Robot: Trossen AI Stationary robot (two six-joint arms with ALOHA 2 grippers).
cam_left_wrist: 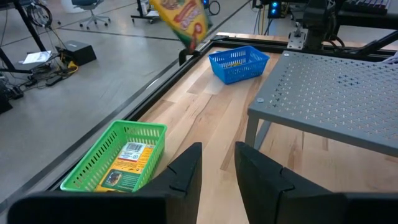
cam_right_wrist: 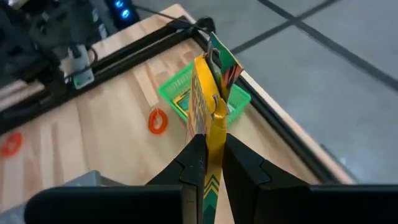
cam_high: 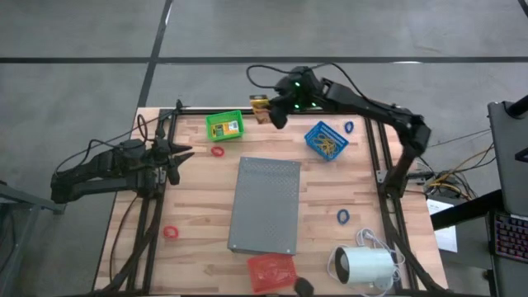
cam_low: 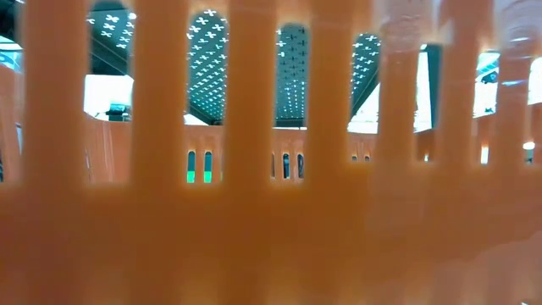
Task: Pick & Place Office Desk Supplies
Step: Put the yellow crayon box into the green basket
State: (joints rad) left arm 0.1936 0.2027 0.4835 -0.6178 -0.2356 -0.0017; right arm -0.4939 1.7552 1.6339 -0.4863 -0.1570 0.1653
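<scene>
The right gripper (cam_right_wrist: 211,163), fingers clamped on a crayon box (cam_right_wrist: 208,106), should travel left over the green basket (cam_high: 224,126), lower, then release; left gripper (cam_left_wrist: 217,171) waits, fingers slightly apart.

One yellow crayon box (cam_right_wrist: 210,115) is up in the air on edge over the far side of the table, pinched between two dark fingers. A second crayon box (cam_high: 227,128) lies flat in the green basket (cam_high: 211,121). Red rings: one (cam_high: 218,151) near that basket, another (cam_high: 171,233) by the left edge. Blue rings (cam_high: 343,216) on the right, tan rubber bands (cam_high: 327,143) piled in the blue basket (cam_high: 311,134).
</scene>
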